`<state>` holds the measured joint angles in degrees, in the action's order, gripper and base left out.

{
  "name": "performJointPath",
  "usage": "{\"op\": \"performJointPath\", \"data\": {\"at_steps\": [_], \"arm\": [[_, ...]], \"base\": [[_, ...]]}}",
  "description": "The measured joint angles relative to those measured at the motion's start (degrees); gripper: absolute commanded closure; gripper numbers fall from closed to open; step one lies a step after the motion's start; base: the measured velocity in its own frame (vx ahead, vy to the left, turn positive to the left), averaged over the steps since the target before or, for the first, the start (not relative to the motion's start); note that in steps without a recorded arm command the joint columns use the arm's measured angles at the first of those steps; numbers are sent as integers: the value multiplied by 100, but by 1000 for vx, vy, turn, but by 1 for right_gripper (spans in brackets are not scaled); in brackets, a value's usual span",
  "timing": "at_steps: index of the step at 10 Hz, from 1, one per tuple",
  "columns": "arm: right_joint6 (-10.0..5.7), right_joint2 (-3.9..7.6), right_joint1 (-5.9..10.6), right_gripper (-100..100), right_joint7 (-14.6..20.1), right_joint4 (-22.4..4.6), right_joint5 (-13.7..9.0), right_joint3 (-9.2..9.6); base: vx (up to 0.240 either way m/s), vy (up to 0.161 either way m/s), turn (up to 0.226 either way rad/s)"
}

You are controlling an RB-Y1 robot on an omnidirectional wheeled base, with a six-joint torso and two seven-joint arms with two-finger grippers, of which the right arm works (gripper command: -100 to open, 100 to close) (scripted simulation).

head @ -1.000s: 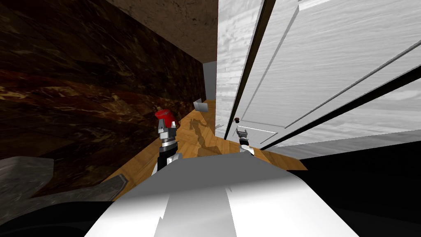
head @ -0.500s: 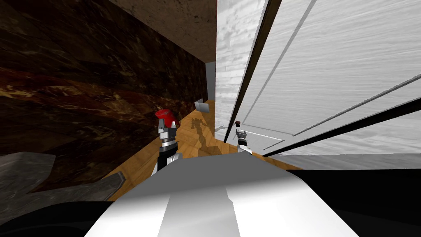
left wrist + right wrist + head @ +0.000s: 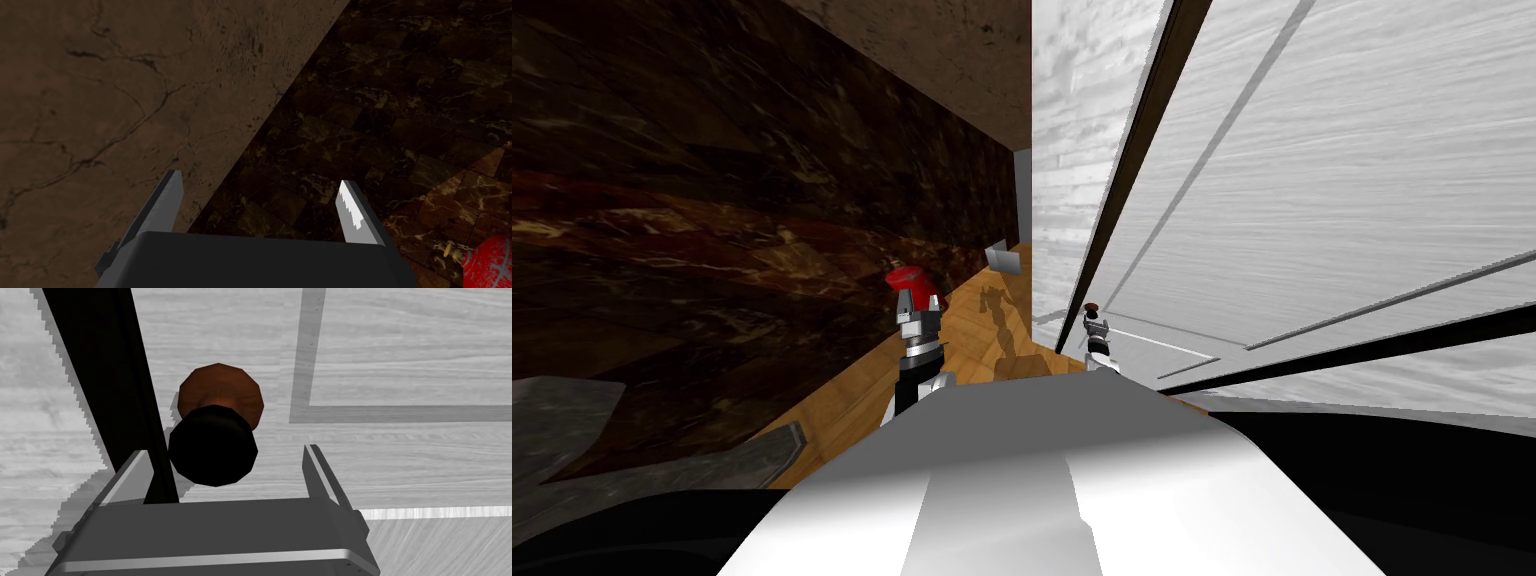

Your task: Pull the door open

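Barely begun: right gripper spread wide astride knob of seemingly shut door, left gripper wide, idle; clamping and pulling left to do.

Dark marbled wall flanks a wooden floor.

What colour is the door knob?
Black knob on a reddish-brown base; right wrist view shows it best.

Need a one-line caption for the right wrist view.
Open right gripper with the dark knob of the white door between its fingers.
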<state>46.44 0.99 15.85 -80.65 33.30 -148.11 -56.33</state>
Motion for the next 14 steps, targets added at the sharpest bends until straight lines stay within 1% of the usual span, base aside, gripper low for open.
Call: {"op": "performJointPath", "data": {"at_steps": [1, 2, 3, 8, 12, 14], "arm": [[-15, -33, 2, -100, -11, 11, -13, -10], [-2, -39, 18, -100, -33, -47, -35, -31], [5, -39, 22, 100, -40, -55, -38, -34], [-17, -46, 11, 100, -37, -59, -28, -26], [2, -24, 51, 100, -40, -75, -26, -13], [31, 10, 71, 100, -76, -211, -31, -24]], "base": [[171, -72, 22], [73, -34, 11], [-9, 6, 2], [-13, 6, 0], [-176, 10, 39], [-197, 41, 24]]}}
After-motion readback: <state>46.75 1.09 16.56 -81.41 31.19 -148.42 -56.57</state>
